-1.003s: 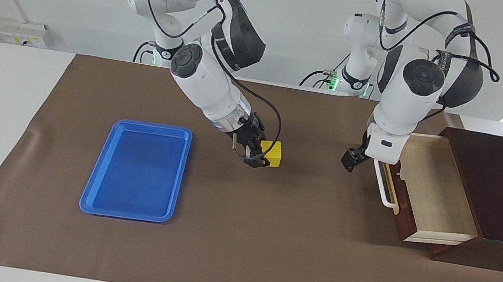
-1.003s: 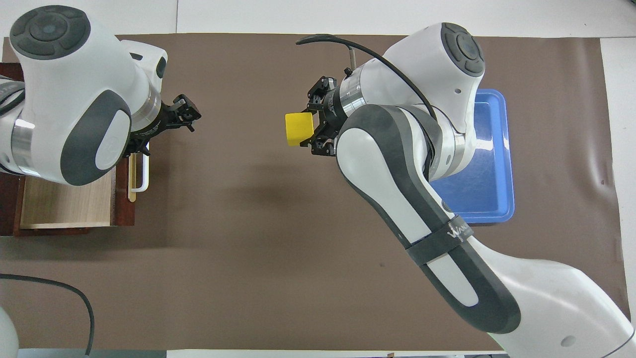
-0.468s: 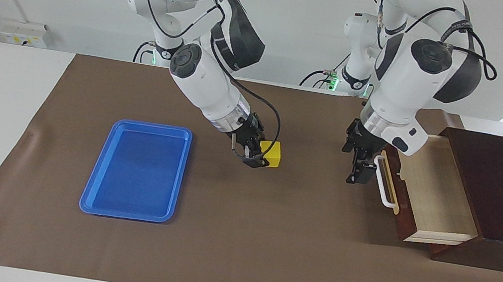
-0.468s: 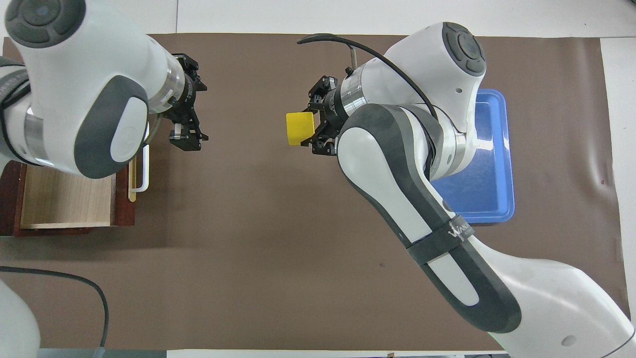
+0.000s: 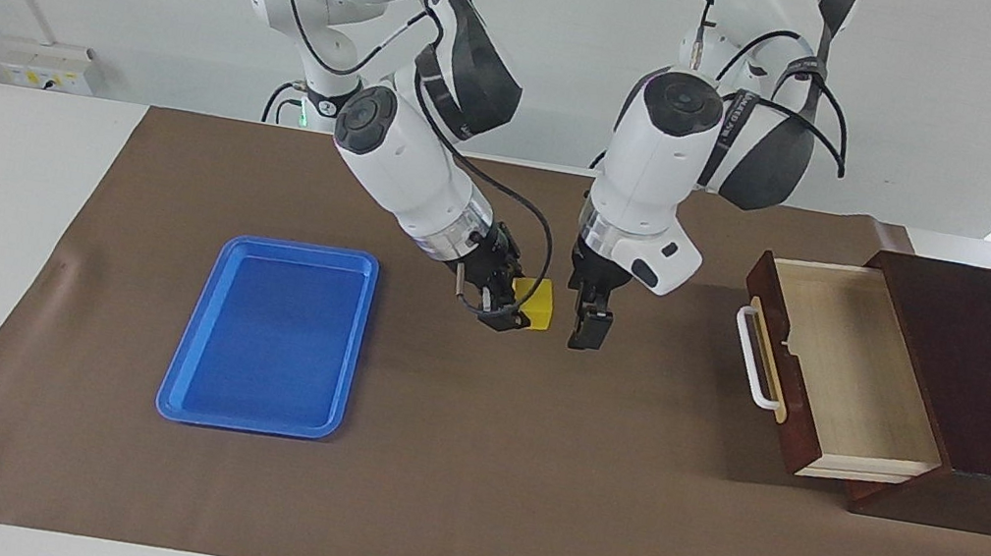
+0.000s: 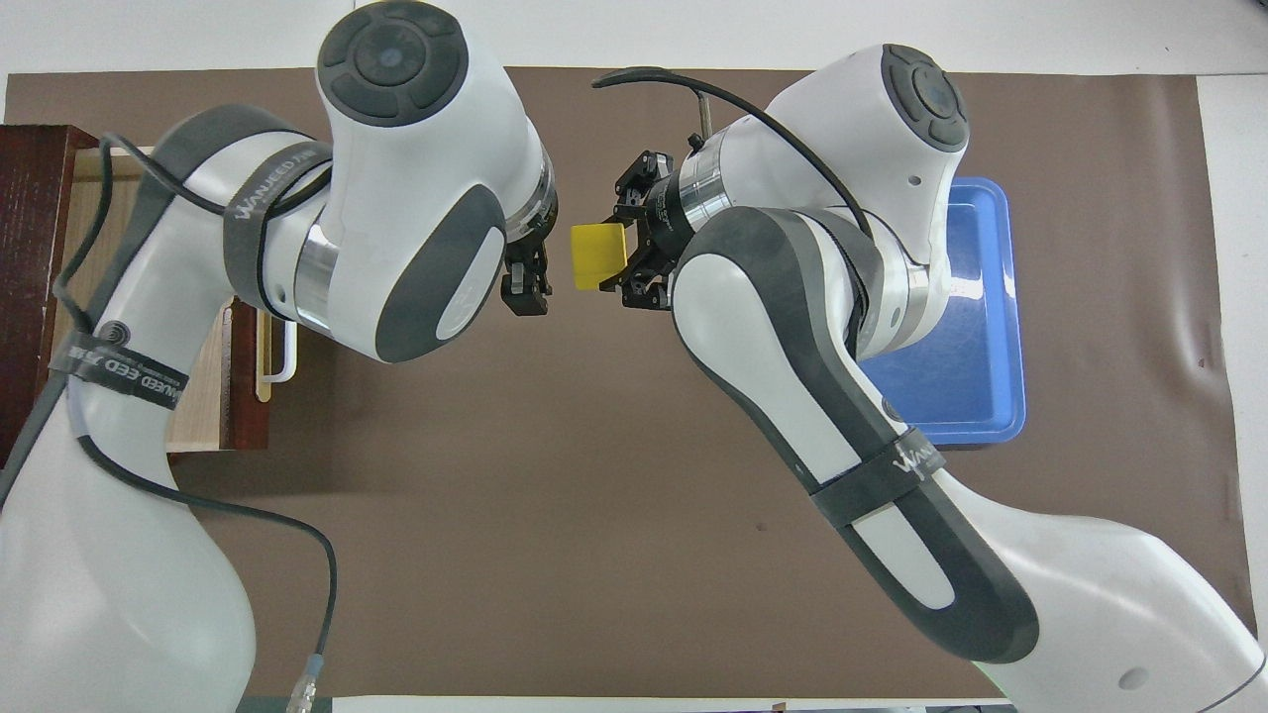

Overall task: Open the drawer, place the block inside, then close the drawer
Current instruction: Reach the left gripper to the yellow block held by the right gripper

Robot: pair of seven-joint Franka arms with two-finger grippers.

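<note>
The small yellow block [image 5: 539, 303] [image 6: 597, 255] hangs well above the brown mat near the table's middle, with my right gripper [image 5: 516, 306] [image 6: 624, 253] shut on it. My left gripper [image 5: 587, 317] [image 6: 525, 282] hangs open close beside the block, on the drawer's side, fingers pointing down and holding nothing. The drawer [image 5: 848, 374] [image 6: 203, 396] stands pulled out of its dark wooden box [image 5: 989, 366] at the left arm's end of the table. Its pale interior is bare and its white handle [image 5: 756, 359] [image 6: 285, 352] faces the middle. From overhead, my left arm covers much of the drawer.
A flat blue tray [image 5: 272, 337] [image 6: 981, 327] with nothing in it lies on the brown mat [image 5: 462, 492] toward the right arm's end of the table. From overhead the right arm hides part of it.
My left gripper has swung away from the drawer's handle toward the middle and now hangs beside the block. The right gripper and the block have barely moved.
</note>
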